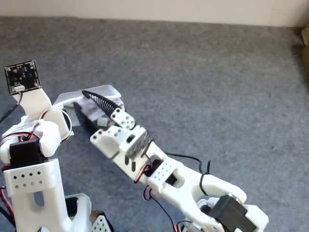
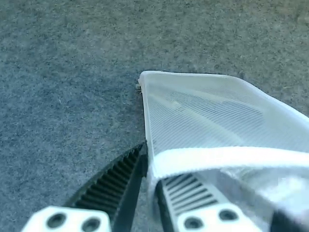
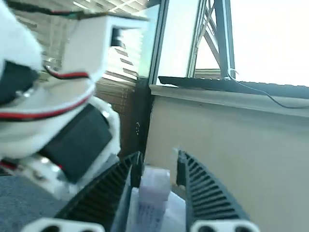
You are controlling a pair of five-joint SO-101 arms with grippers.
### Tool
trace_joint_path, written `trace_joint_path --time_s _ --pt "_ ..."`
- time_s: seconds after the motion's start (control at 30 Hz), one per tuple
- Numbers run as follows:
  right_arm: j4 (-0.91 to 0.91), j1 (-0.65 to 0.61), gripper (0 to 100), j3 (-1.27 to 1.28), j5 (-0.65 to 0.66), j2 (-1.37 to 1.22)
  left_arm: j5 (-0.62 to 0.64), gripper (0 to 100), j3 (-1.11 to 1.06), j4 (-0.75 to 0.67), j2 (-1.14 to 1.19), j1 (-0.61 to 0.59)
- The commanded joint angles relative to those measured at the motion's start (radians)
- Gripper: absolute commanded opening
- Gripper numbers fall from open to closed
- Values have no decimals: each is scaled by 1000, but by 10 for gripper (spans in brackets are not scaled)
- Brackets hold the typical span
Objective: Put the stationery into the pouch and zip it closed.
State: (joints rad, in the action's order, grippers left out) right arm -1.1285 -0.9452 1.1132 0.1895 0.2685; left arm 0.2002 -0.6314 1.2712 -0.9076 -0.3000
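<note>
A white mesh pouch (image 2: 207,111) lies on grey carpet, and my left gripper (image 2: 147,159) is shut on the white band at its edge, holding that edge up. From above, the pouch (image 1: 107,90) shows as a pale patch between the two arms. My right gripper (image 3: 157,159) is level with the floor at the pouch, its black toothed fingers (image 1: 102,102) across it. A pale lavender block of stationery (image 3: 154,181) sits between those fingers, held over the mesh. The rest of the pouch is hidden under the arms.
The left arm (image 1: 34,145) stands at the near left, its body close beside the right gripper (image 3: 48,96). The right arm (image 1: 183,183) comes in from the near right. A pale wall (image 1: 154,9) bounds the far side of the carpet, and a brown object (image 1: 306,48) stands at the far right.
</note>
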Motion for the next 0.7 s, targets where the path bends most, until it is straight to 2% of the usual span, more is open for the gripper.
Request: trace_joint_path --time_s 0.0,0.27,0.5,0.67 --pt "28 -18 148 12 34 117 -8 8 8 -23 -21 22" --pt "374 -13 148 22 29 392 -8 8 8 -23 -21 19" --pt "814 -10 148 13 28 677 18 8 16 -25 -21 -79" --pt "1176 50 148 -24 28 808 77 8 25 -34 -22 -183"
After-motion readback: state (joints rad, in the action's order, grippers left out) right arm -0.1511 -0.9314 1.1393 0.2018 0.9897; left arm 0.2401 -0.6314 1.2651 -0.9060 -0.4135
